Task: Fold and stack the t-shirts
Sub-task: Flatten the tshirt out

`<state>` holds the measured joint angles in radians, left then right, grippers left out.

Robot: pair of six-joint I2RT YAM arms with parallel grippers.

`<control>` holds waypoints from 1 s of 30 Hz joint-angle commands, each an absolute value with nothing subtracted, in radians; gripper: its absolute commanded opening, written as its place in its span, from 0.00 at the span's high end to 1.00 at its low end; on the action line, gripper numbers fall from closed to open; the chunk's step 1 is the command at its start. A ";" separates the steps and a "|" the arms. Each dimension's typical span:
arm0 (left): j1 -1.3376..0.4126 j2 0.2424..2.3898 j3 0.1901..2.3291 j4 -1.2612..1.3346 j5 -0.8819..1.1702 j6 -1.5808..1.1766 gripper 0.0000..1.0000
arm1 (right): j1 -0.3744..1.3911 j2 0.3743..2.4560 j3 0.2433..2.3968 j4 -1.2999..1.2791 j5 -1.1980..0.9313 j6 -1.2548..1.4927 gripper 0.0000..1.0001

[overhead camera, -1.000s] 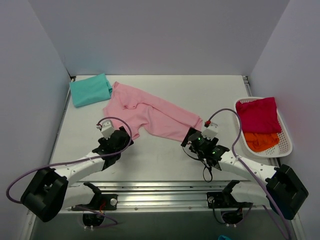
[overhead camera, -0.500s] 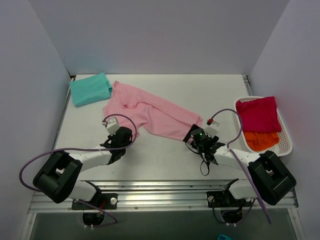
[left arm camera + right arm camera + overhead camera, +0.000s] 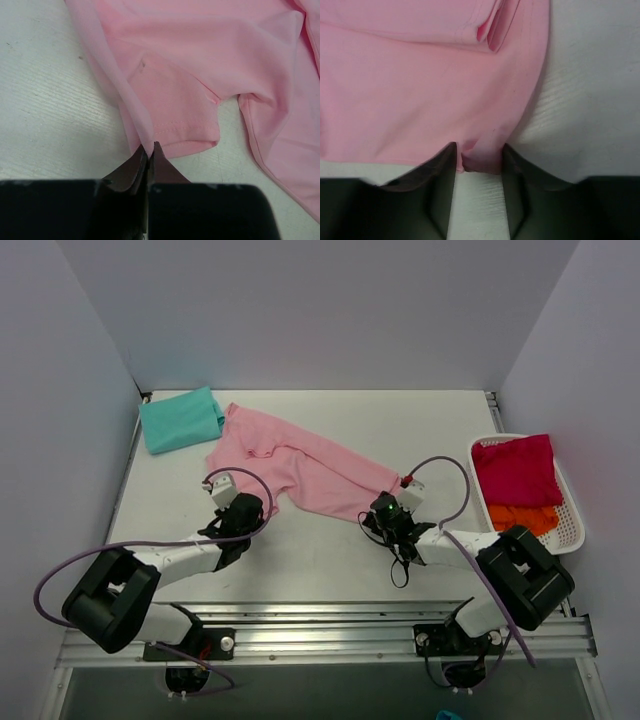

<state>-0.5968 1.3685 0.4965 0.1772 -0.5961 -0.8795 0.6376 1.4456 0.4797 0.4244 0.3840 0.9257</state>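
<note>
At 10 o'clock teal t-shirt point(image 3: 180, 420) sits folded; pink t-shirt point(image 3: 290, 465) lies unfolded, left fingers point(image 3: 148, 155) pinching its hem, right fingers point(image 3: 451, 157) part-open astride its corner; crimson t-shirt point(image 3: 515, 470) and orange t-shirt point(image 3: 522, 522) wait in basket point(image 3: 572, 523).

Free: bare table point(image 3: 420, 430) along the far edge right of centre, plus the near-edge strip between left arm point(image 3: 170, 560) and right arm point(image 3: 470, 550). Blocked: pink t-shirt point(image 3: 300, 465) lying diagonally from far left to centre, teal t-shirt point(image 3: 180, 420) in the far-left corner, white basket point(image 3: 535, 546) at the right edge.
</note>
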 commanded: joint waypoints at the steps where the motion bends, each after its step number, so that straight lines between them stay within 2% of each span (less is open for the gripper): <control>1: -0.598 1.376 0.509 0.221 -0.615 -0.874 0.98 | 0.646 1.462 0.463 0.361 0.360 0.946 0.67; 2: -0.600 1.379 0.511 0.222 -0.615 -0.877 0.98 | 0.646 1.459 0.459 0.359 0.365 0.945 0.87; 3: -0.598 1.382 0.511 0.225 -0.615 -0.877 0.98 | 0.646 1.456 0.459 0.356 0.367 0.943 1.00; 11: -0.607 1.332 0.511 0.184 -0.644 -0.882 0.98 | 0.678 1.372 0.483 0.249 0.426 0.934 1.00; 14: -0.646 1.201 0.534 0.056 -0.716 -0.882 0.98 | 0.724 1.255 0.544 0.118 0.498 0.923 1.00; 18: -0.767 0.927 0.597 -0.215 -0.813 -0.893 0.98 | 0.774 1.032 0.649 -0.064 0.575 0.902 1.00; 24: -0.889 0.666 0.784 -0.428 -0.839 -0.838 0.98 | 0.821 0.795 0.866 -0.305 0.647 0.835 1.00; 30: -0.916 0.686 1.158 -0.494 -0.776 -0.583 0.98 | 0.822 0.649 1.129 -0.370 0.686 0.733 1.00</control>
<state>-0.9096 0.6579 0.9943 -0.4446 -0.7959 -0.7521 0.8192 0.6949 1.0176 -0.2852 0.6113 0.8089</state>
